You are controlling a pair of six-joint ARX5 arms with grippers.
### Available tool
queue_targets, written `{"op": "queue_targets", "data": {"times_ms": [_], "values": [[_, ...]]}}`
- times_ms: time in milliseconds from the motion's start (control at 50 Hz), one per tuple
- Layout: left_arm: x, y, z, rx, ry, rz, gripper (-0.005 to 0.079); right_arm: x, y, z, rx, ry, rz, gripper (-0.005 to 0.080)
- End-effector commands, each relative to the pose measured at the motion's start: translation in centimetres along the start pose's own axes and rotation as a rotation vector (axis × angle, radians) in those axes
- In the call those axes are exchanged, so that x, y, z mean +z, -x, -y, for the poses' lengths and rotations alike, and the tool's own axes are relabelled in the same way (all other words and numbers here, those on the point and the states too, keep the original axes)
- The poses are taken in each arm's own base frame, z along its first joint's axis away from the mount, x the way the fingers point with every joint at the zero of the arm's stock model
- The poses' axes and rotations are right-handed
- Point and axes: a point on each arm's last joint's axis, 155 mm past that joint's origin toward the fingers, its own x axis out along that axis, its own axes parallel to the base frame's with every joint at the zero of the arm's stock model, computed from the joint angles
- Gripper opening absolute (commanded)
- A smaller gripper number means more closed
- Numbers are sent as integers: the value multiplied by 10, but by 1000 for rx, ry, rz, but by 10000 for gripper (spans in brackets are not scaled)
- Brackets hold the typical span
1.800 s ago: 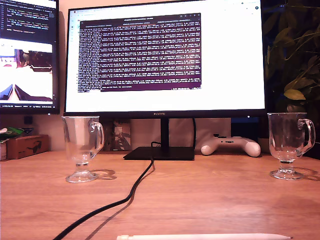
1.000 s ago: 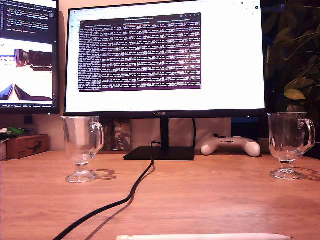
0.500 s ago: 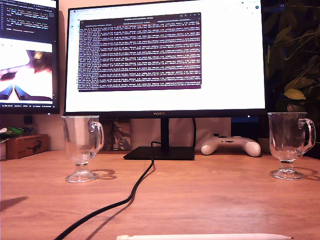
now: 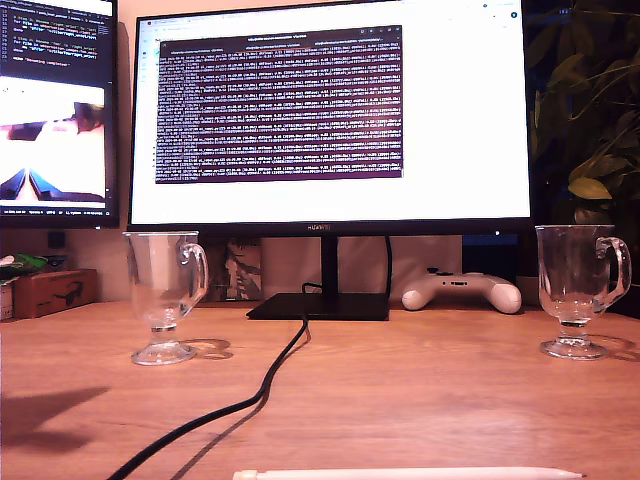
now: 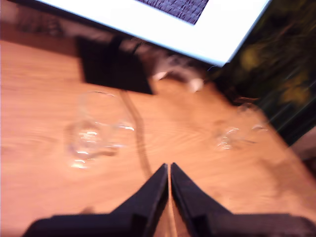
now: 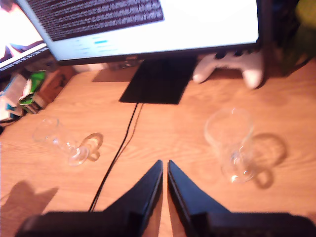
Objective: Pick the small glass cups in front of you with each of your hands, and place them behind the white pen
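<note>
Both glass cups [image 4: 166,296] [image 4: 578,290] flanking monitor stand [image 4: 320,306]: fragile, slick, top-heavy; grab bowl, both pincers [image 5: 169,170] [image 6: 165,167] closed, empty

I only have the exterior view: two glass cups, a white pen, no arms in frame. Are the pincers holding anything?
Observer: The first pincer is shut and empty.
Operator: And the second?
Observer: The second pincer is also shut and empty. The glass cup near the white controller is the one closer to its tips, off to one side.
Operator: Is the first lined up on a cup?
Observer: No. It points along the black cable, which runs between that cup and the other glass cup.
</note>
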Motion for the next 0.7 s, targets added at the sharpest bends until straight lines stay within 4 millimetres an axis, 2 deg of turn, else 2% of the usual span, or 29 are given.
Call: {"op": "queue_targets", "data": {"times_ms": [0,180,320,400,500,540,680], "values": [[10,-2,3,7,-35,-15,-17,-5,-10,3,-15,-4,-91,-11],[8,-16,-6,52,-19,-159,-17,-23,-36,13,-63,-29,-365,-10],[-3,-25,-17,87,-4,-265,-17,-36,-51,37,-190,-22,-526,12],[-10,-29,-21,98,4,-301,-17,-44,-57,42,-214,-32,-612,82],[-15,-35,-24,102,11,-330,-17,-51,-65,47,-238,-43,-693,241],[-17,-36,-24,102,12,-338,-17,-53,-69,49,-243,-43,-714,280],[-20,-40,-21,91,6,-354,-17,-61,-81,51,-246,-42,-760,323]]}}
